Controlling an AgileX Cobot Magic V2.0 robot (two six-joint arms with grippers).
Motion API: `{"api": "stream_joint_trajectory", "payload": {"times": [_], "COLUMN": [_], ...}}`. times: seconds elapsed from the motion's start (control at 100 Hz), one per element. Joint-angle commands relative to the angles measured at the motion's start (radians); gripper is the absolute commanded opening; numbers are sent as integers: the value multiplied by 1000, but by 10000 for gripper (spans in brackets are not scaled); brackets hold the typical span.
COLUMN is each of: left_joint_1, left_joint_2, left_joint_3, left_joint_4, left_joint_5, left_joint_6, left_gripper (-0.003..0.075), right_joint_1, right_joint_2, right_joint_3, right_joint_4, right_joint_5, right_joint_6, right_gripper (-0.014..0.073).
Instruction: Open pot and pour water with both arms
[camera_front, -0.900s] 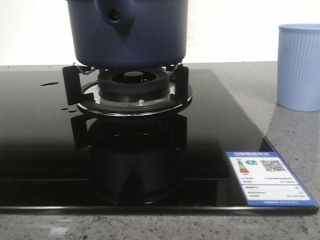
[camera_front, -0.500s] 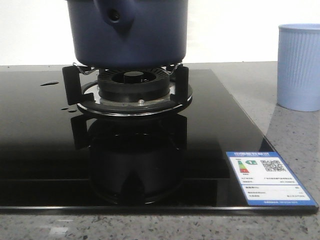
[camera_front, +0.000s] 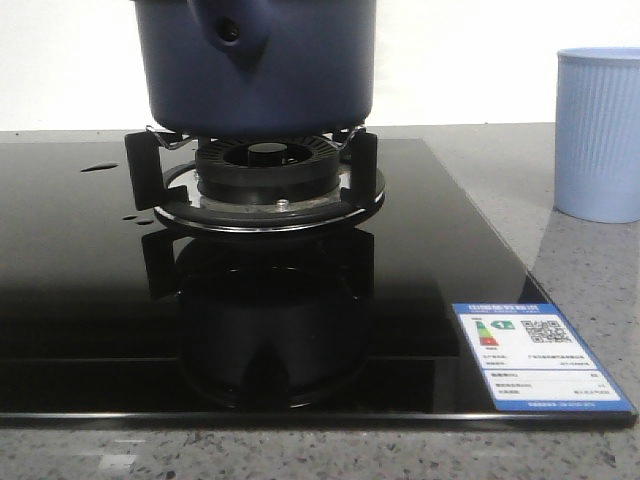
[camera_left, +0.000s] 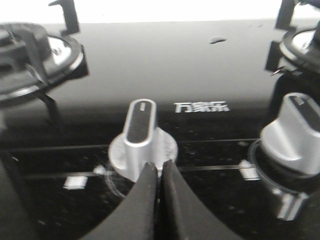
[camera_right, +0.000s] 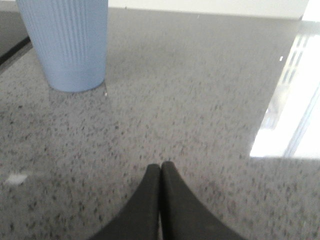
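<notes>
- Navy-blue, the pot (camera_front: 255, 65) sits on the burner grate (camera_front: 255, 175) of the black glass hob (camera_front: 90, 290); its handle mount faces us.
- Our left claw (camera_left: 160, 167) hangs low just in front of a silver knob (camera_left: 141, 135), its fingers pressed together around nothing.
- Our right claw (camera_right: 160, 170) hovers over the speckled grey surface (camera_right: 200, 100), fingers likewise closed and empty, near the pale blue ribbed cup (camera_right: 65, 42).
</notes>
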Motion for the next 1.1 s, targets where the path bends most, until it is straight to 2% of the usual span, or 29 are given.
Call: {"api": "stream_joint_trajectory", "payload": {"times": [0.0,0.05,0.15,0.2,0.32,0.49,0.59,0.79,0.95,1.09], "left_joint_1": [1,1,1,1,1,1,-6,-33,-64,-109], "left_joint_2": [-25,-25,-25,-25,-25,-25,-25,48,208,377], "left_joint_3": [34,34,34,34,34,32,-3,-132,-268,-399], "left_joint_4": [-13,-96,-442,-536,-695,-934,-944,-828,-723,-724], "left_joint_5": [-100,-137,-196,-225,-312,-338,-300,-164,-59,68], "left_joint_6": [-6,-6,-6,-6,-6,-6,-5,2,2,6], "left_gripper": [-19,-19,-19,-19,-19,-19,-19,-19,-19,-18], "right_joint_1": [-6,-6,-6,-6,-6,-6,-6,-6,-6,-6], "right_joint_2": [-17,-17,-17,-17,-17,-17,-17,62,191,313], "right_joint_3": [26,26,26,26,26,26,-4,-160,-309,-466], "right_joint_4": [0,33,66,100,217,451,481,486,486,486], "right_joint_5": [-243,-319,-453,-486,-467,-407,-394,-53,129,350], "right_joint_6": [-9,-9,3,53,158,158,158,156,156,156], "right_gripper": [-69,-69,-69,-69,-69,-67,-67,-67,-67,-67]}}
